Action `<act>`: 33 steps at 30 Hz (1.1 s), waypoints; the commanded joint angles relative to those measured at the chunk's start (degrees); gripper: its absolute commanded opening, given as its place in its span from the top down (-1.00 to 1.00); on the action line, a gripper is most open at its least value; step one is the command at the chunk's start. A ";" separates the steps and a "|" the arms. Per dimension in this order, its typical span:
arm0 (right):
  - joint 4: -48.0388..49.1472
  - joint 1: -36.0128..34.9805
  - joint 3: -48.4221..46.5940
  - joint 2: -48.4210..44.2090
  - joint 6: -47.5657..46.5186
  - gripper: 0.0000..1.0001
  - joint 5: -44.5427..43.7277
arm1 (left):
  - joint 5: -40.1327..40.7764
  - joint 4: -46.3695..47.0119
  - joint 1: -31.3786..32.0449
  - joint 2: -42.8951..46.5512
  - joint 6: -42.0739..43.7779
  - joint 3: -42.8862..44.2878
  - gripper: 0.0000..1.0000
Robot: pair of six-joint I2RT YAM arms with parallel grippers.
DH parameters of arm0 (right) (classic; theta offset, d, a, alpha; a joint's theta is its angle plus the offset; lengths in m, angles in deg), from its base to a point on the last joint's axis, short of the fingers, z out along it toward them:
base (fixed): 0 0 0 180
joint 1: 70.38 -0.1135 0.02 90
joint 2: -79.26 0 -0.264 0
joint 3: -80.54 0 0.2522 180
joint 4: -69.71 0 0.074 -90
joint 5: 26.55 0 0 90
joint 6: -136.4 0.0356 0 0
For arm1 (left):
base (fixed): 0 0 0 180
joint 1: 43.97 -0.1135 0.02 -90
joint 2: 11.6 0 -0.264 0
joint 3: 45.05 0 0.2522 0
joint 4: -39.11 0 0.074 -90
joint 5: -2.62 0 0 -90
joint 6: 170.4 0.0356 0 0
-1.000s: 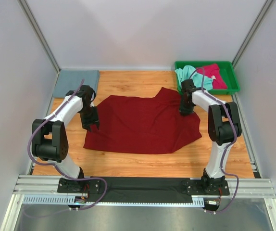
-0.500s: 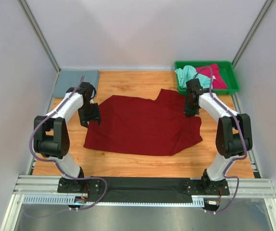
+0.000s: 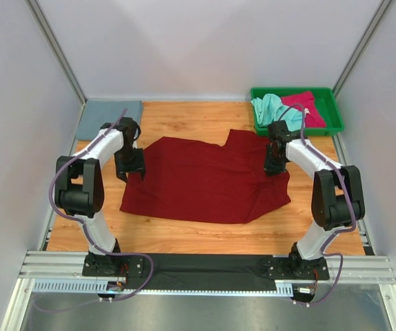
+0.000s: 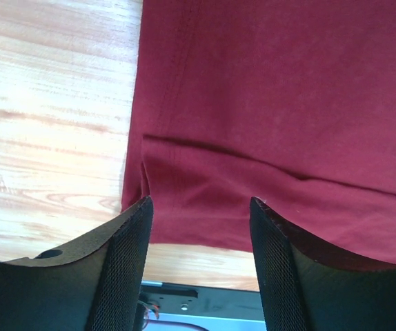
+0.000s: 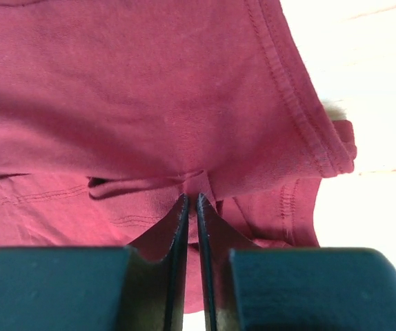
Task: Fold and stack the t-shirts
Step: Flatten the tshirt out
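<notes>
Top external view: one dark red t-shirt (image 3: 208, 183) lies spread open, with some wrinkles, across the middle of the wooden table (image 3: 184, 238). The slate grey-blue t-shirt (image 3: 110, 118) lies folded flat at the far left corner, apart from the red one. At the far right corner sits the green tray (image 3: 334, 127). It holds the mint green t-shirt (image 3: 270, 105) on its left side and the pinkish-red t-shirt (image 3: 308, 107) on its right, both crumpled. The left gripper (image 3: 130, 171) stands at the red shirt's left edge. The right gripper (image 3: 274, 165) stands on the shirt's right part, close to its far right edge.

Left wrist view: the fingers (image 4: 132, 241) are spread wide and released, with nothing between them. A hemmed corner of the red shirt lies below the gap, with bare wood to its left.

Right wrist view: the fingers (image 5: 181, 207) are drawn almost together, pinching a small pucker of red cloth at their tips. A stitched hem runs along the right.
</notes>
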 commanded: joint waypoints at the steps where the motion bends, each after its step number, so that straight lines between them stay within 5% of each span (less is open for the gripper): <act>1: 2.17 0.02 0.44 -1.94 -0.16 0.74 0.52 | 0.85 1.46 -0.28 -0.99 2.29 -0.81 -0.30; 5: 1.91 -0.06 -0.35 0.00 -0.69 0.46 0.34 | 0.77 2.95 -0.28 -3.36 2.46 -1.25 -0.30; 12: 2.96 0.02 -0.88 2.02 -0.25 0.39 0.43 | -1.25 4.62 -0.28 -4.43 2.20 -4.15 -0.15; 20: 2.70 0.20 -0.62 0.36 -0.69 0.26 -0.28 | -2.31 2.96 -0.28 3.47 0.80 -10.04 1.00; 33: 3.49 2.48 2.99 -0.96 0.19 0.16 0.87 | -3.63 0.85 -0.28 27.82 -9.40 -22.60 0.92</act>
